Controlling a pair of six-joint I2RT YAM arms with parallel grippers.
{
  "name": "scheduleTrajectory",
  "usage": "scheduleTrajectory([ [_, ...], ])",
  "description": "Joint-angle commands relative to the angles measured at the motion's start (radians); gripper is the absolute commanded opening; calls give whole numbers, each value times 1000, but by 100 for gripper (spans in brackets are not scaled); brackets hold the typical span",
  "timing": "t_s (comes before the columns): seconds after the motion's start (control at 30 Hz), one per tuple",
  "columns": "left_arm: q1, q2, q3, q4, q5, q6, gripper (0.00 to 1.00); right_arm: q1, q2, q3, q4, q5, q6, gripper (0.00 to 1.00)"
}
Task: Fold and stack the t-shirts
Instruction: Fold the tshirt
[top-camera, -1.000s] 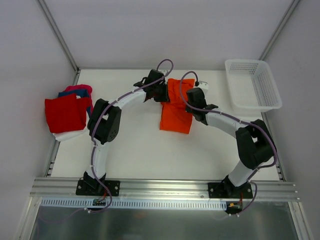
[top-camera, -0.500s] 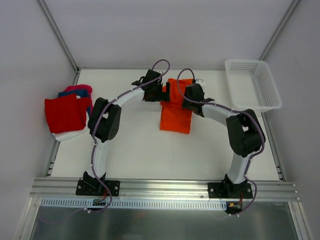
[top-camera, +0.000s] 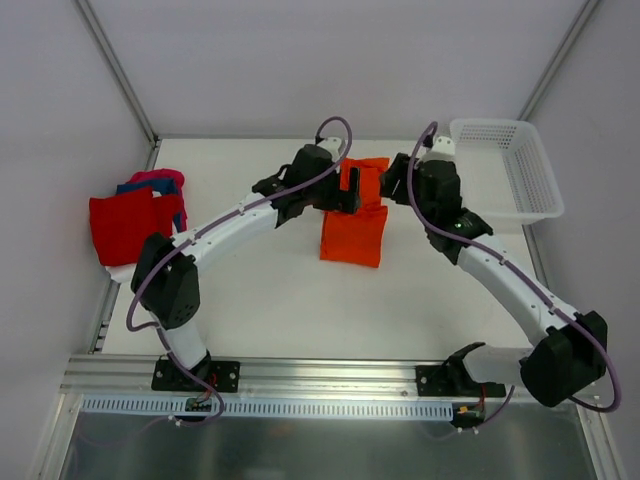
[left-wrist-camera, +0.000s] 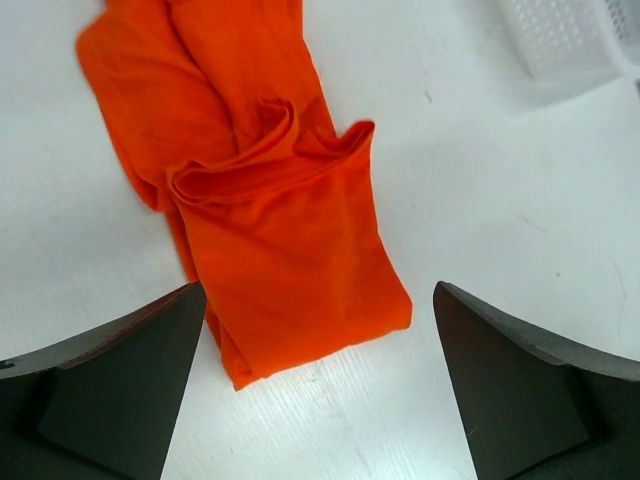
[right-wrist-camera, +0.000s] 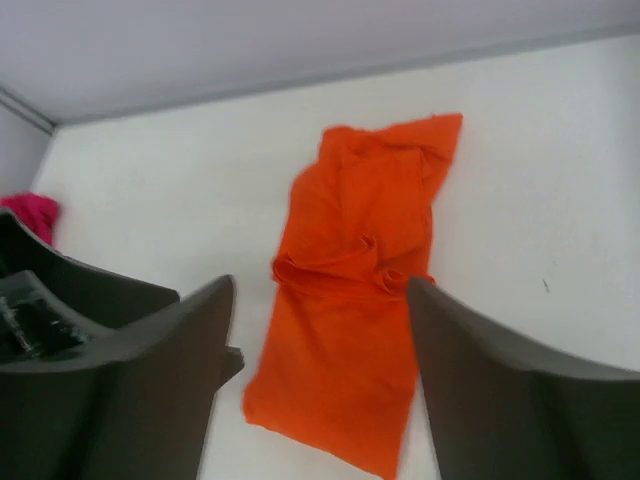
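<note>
**A:** What lies at the left?

**B:** A stack (top-camera: 135, 225) of folded shirts, at the left edge of the table (top-camera: 270, 300). The red shirt (top-camera: 125, 228) is on top. Behind it the blue shirt (top-camera: 140, 186) and the magenta shirt (top-camera: 160, 178) stick out, and the white shirt (top-camera: 135, 270) shows under the near side.

**A:** Is something in the way there?

**B:** The left arm (top-camera: 230, 215) covers the near right corner of the stack in the top view. It reaches to the middle of the table.

**A:** And its gripper?

**B:** The left gripper (left-wrist-camera: 318, 290) hangs above the orange shirt (top-camera: 352, 235). Its jaws stand wide apart and hold nothing.

**A:** How does this shirt lie?

**B:** Flat on the table, in the middle, as a long strip. The near half is a neat rectangle and the far half is looser, with a ruffled edge across between them. From above, the left wrist covers part of the far half.

**A:** Then the right side?

**B:** The right gripper (right-wrist-camera: 320, 282) is just right of the shirt's far end. Its jaws are also spread, with nothing between them. The right arm (top-camera: 500, 265) runs between the shirt and the basket (top-camera: 505, 165).

**A:** What is in the basket?

**B:** It is white mesh and stands at the far right corner. As far as the top view lets me judge, only its own bottom and walls show inside.
</note>
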Motion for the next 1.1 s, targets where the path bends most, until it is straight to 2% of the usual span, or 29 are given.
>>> scheduleTrajectory([
  [0.0,-34,39,-80,16,-21,-30,97,10,70,-112,-41,-43,21,58],
  [0.03,-41,47,-83,20,-20,-34,88,10,97,-123,-31,-55,41,48],
  [0.07,-48,67,-87,20,-23,-39,73,12,116,-131,-24,-63,49,14],
  [0.1,-48,76,-86,22,-20,-51,2,13,158,-134,-21,-72,63,1],
  [0.13,-48,88,-86,22,-21,-60,0,15,181,-131,-21,-77,66,1],
  [0.37,-50,183,-44,20,-26,-57,0,41,368,-60,-12,-120,64,1],
  [0.6,-50,240,-43,20,-23,-68,0,67,467,-28,-7,-150,86,0],
  [0.83,-57,236,-155,34,-15,-120,0,131,499,-54,-21,-156,125,1],
  [1.07,-132,165,-316,59,-89,-180,0,229,469,-157,-49,-104,187,1],
])
